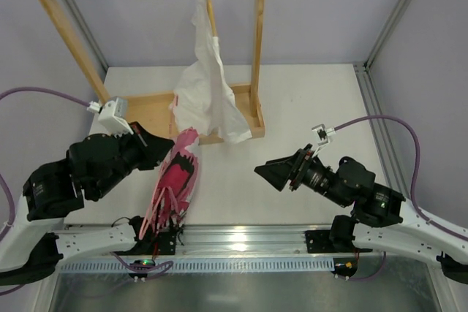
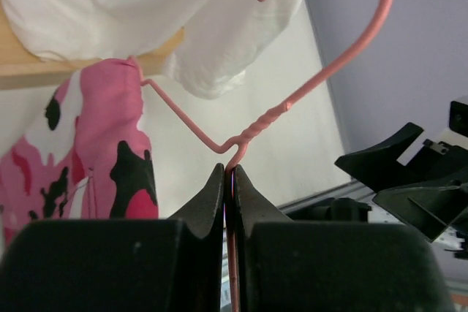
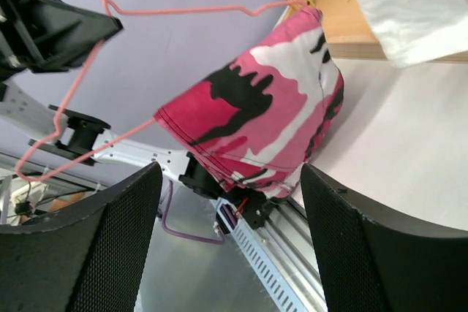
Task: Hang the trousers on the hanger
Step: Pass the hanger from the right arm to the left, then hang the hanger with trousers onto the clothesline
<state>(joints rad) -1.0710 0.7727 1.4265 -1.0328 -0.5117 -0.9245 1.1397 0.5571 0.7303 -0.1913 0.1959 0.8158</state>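
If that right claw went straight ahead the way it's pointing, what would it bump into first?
Most likely the camouflage trousers, draped over the pink wire hanger. They sit squarely ahead of the open right gripper, though depth is unclear.

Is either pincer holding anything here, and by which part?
The left pincer is clamped on the hanger, on the wire just below its twisted neck; the trousers hang draped over the hanger. The right pincer is open and holds nothing.

Pink, white and black camouflage trousers (image 1: 178, 173) hang folded over the bar of the hanger (image 2: 267, 120). The hanger is thin pink wire, tilted, off the tabletop (image 1: 307, 107).
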